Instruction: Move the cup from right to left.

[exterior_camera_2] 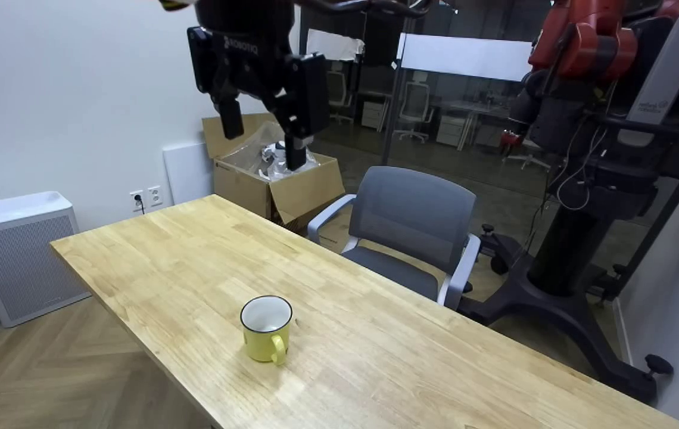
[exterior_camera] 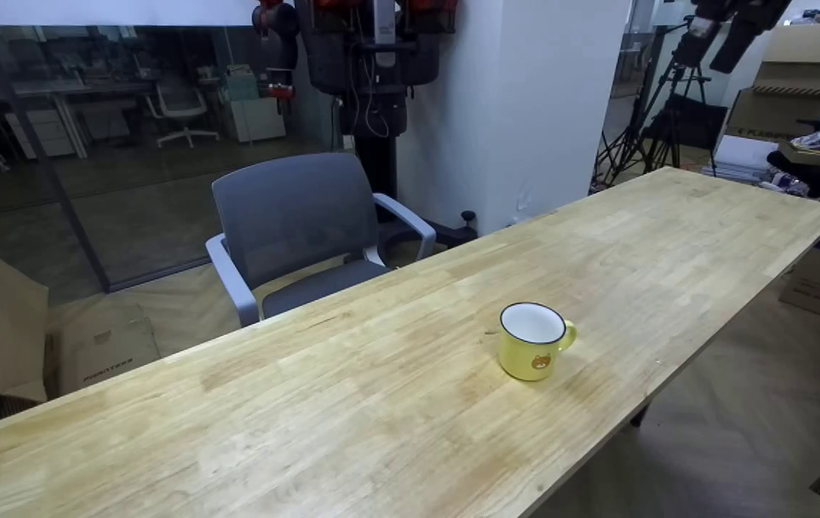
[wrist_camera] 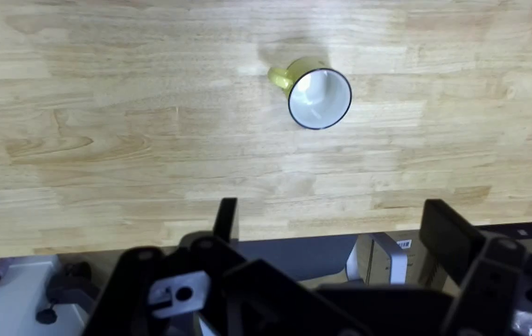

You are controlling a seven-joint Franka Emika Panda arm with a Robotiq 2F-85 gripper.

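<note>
The cup is a short yellow mug with a white inside, dark rim and side handle. It stands upright on the long wooden table in both exterior views [exterior_camera: 521, 360] [exterior_camera_2: 263, 342]. In the wrist view the cup [wrist_camera: 319, 99] lies above centre, its handle pointing left. My gripper [exterior_camera_2: 264, 136] hangs high in the air, well apart from the cup. Its dark fingers are spread with nothing between them. In the wrist view the gripper [wrist_camera: 331, 205] is at the bottom, over the table's edge by the chair. Its fingers [exterior_camera: 706, 56] also show at the top right of an exterior view.
The wooden table [exterior_camera: 273, 424] runs across both exterior views. A grey office chair [exterior_camera: 295, 223] stands against its long edge. An open cardboard box [exterior_camera_2: 310, 187] sits beyond one end. A red and black robot on a dark stand [exterior_camera_2: 566, 250] is behind the chair.
</note>
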